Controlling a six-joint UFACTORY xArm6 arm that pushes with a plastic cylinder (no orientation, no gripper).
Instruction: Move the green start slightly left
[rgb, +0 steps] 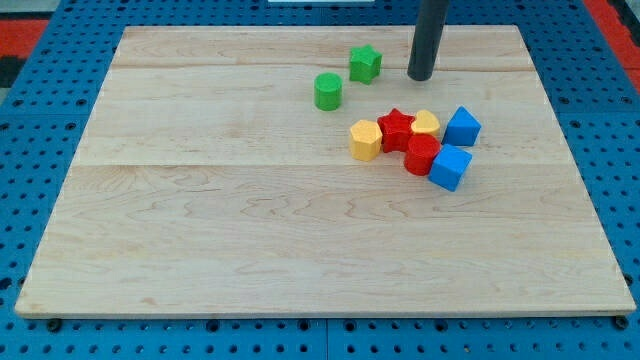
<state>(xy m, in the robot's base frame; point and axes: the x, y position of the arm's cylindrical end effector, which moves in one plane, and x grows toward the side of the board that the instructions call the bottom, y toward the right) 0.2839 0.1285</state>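
Note:
The green star (365, 64) lies on the wooden board (250, 220) near the view's top, right of centre. My tip (419, 76) stands on the board just to the star's right, a small gap apart from it. A green cylinder (328, 91) sits below and left of the star.
A tight cluster lies below my tip: a yellow hexagon block (365, 140), a red star (396, 128), a yellow block (426, 123), a red cylinder (421, 155), and a blue triangular block and a blue cube. Blue pegboard surrounds the board.

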